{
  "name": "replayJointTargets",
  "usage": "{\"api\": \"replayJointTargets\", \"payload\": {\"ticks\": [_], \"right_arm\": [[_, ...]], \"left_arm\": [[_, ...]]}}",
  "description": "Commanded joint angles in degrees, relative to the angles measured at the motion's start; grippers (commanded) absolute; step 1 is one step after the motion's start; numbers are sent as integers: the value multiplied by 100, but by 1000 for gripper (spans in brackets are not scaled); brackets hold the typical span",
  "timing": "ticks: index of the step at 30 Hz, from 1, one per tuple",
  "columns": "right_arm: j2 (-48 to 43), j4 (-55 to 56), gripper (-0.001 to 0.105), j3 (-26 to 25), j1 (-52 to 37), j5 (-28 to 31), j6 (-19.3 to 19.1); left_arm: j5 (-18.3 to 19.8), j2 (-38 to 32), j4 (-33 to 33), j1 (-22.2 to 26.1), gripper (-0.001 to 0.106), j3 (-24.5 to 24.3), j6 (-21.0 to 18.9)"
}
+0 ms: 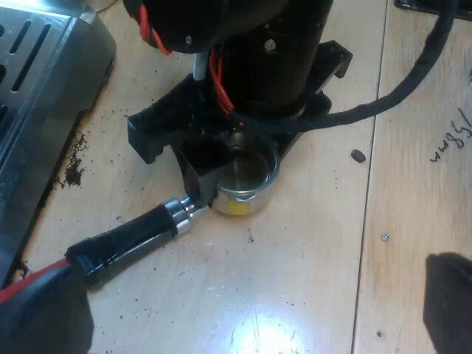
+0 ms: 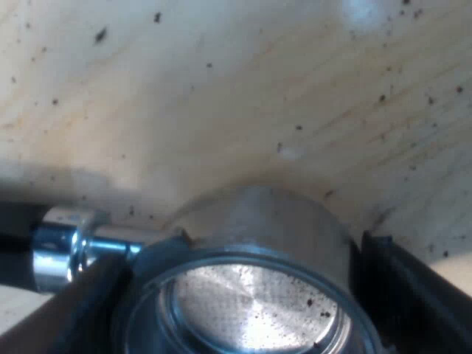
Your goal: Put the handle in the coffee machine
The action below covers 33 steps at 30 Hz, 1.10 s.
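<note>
The holder (image 1: 177,215) is lying on the table (image 1: 310,243) beside the espresso machine (image 1: 44,66), not yet locked in. The right hand (image 2: 240,265) is pinching its metal bowl from both sides, probably to lift it. The left hand (image 1: 251,295) is hovering spread near the handle.

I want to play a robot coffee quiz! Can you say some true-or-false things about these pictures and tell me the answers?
1. The metal holder lies on the wooden table. True.
2. The holder is locked into the espresso machine. False: it lies loose on the table near the machine.
3. The holder's basket is full of coffee. False: its metal bottom shows, with a few specks.
4. The right gripper has a finger on each side of the basket. True.
5. Coffee grounds are spilled on the table by the machine. True.
</note>
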Motion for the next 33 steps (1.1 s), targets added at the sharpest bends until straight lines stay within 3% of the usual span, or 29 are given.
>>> {"api": "replayJointTargets", "payload": {"ticks": [1, 5, 20, 25, 27, 33], "right_arm": [[31, 55, 3, -41, -35, -20, -10], [-49, 69, 0, -65, -35, -244, -768], [-1547, 1580, 0, -167, -154, -616, -2506], [-1776, 2227, 0, -546, -299, -742, -3453], [-1781, 2439, 0, -820, -381, -863, -4030], [-1781, 2717, 0, -1387, -555, -1318, -4994]], "left_arm": [[45, -1, -54, -9, 92, -8, -3], [45, -1, -54, -9, 92, -8, -3], [45, -1, -42, -9, 92, -92, 90], [57, -1, -60, -26, 92, -299, 167], [57, -1, -9, -145, 92, -387, 371], [36, 73, 65, -637, 91, -443, 560]]}}
